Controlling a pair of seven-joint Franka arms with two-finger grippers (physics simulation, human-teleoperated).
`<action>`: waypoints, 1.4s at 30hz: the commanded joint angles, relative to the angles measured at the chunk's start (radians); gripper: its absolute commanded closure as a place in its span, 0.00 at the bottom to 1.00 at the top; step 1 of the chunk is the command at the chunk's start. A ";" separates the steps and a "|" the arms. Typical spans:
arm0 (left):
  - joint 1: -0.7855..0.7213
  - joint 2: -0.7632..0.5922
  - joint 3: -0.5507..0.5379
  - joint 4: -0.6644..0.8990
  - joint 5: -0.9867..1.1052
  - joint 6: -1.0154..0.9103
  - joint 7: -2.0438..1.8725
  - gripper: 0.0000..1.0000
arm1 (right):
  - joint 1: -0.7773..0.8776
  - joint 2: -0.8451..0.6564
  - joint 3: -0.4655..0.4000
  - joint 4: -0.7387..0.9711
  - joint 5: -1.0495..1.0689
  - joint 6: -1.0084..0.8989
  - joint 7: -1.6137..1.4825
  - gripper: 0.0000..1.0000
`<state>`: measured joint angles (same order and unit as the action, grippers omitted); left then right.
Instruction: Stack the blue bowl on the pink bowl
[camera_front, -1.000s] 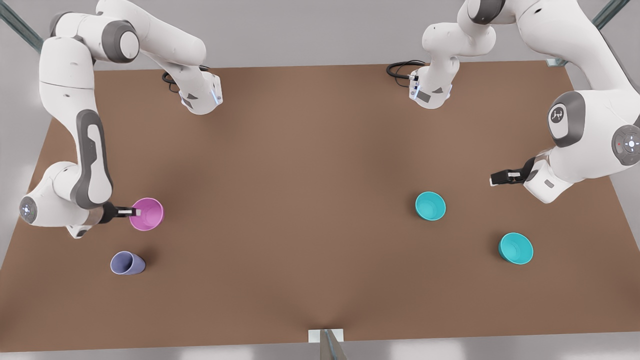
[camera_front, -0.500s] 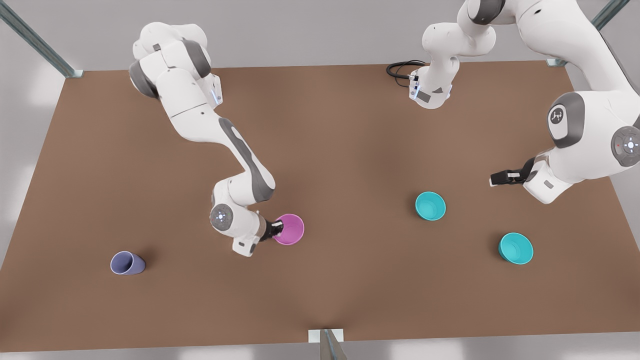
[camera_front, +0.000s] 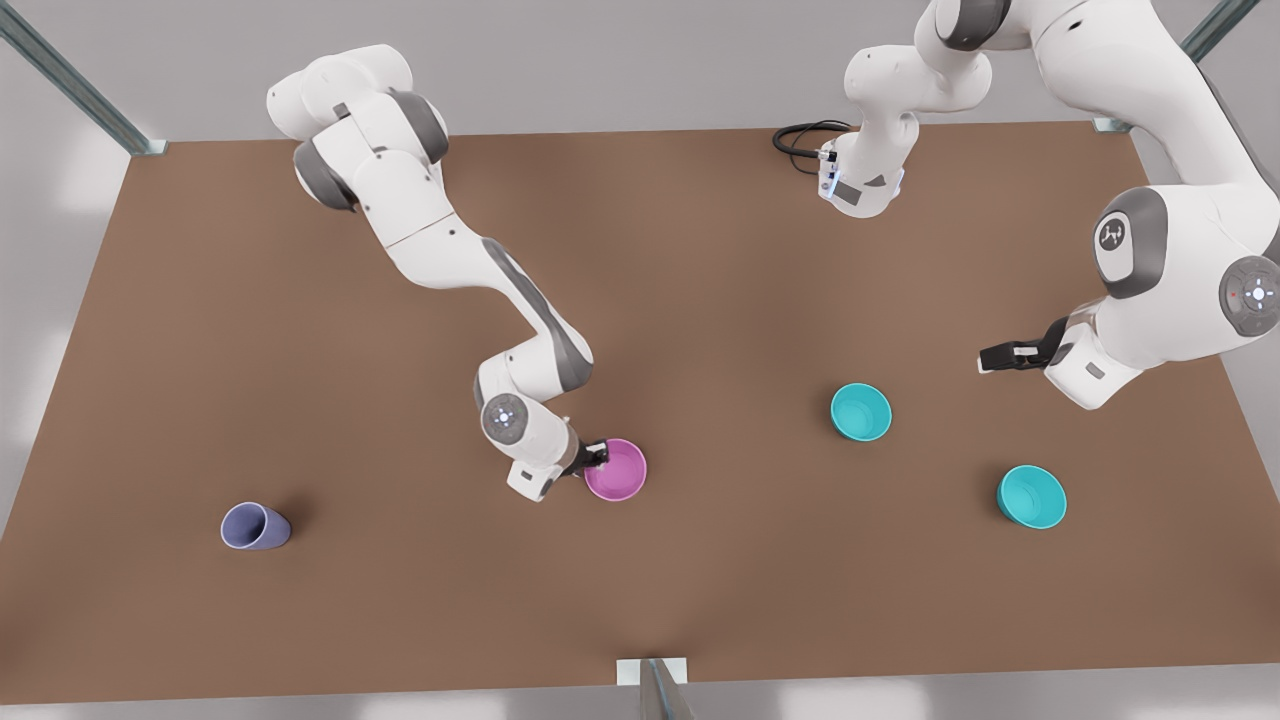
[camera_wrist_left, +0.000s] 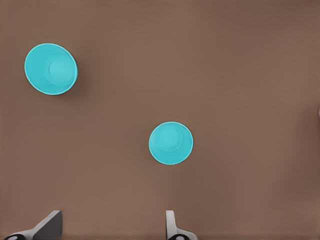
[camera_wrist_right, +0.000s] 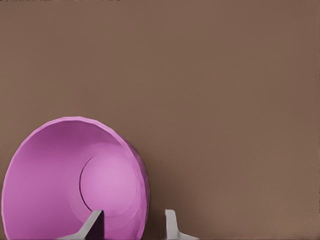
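Observation:
My right gripper (camera_front: 598, 455) is open around the rim of the pink bowl (camera_front: 617, 470), one finger inside and one outside, near the table's middle. In the right wrist view the pink bowl (camera_wrist_right: 75, 180) stands upright at the right gripper (camera_wrist_right: 132, 227). Two look-alike blue bowls stand upright on the front view's right: one (camera_front: 861, 412) nearer the middle, the other (camera_front: 1031, 496) farther right. My left gripper (camera_front: 995, 357) waits open above the table, behind them. The left wrist view shows both blue bowls (camera_wrist_left: 170, 143) (camera_wrist_left: 51, 68) beyond the open left gripper (camera_wrist_left: 112, 230).
A lavender-grey cup (camera_front: 254, 526) stands upright at the front view's left. The brown table (camera_front: 700, 250) stretches bare between the pink bowl and the blue bowls. A black cable (camera_front: 800, 137) coils at the back edge.
My right arm has carried the pink bowl from the front view's left, near the lavender cup, to the table's middle. The left arm has barely moved.

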<state>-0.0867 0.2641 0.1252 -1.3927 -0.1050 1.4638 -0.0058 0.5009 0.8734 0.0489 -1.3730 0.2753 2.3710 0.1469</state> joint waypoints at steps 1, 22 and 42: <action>0.001 -0.003 0.001 0.007 -0.001 -0.003 -0.019 0.00 | 0.001 -0.001 0.000 0.002 0.024 0.011 0.198 0.00; 0.007 0.142 0.007 -0.658 -0.196 0.886 0.314 0.00 | -0.734 -0.933 0.006 -0.390 -0.294 -0.785 -0.408 0.00; -0.038 0.228 -0.030 -0.658 -0.303 0.871 0.303 0.24 | -0.762 -0.844 0.003 -0.399 -0.291 -0.783 -0.420 0.00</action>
<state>-0.1235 0.4892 0.0951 -2.0515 -0.3852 2.3137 0.2417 -0.1475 0.0292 0.0521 -1.7721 -0.0159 1.5880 -0.1955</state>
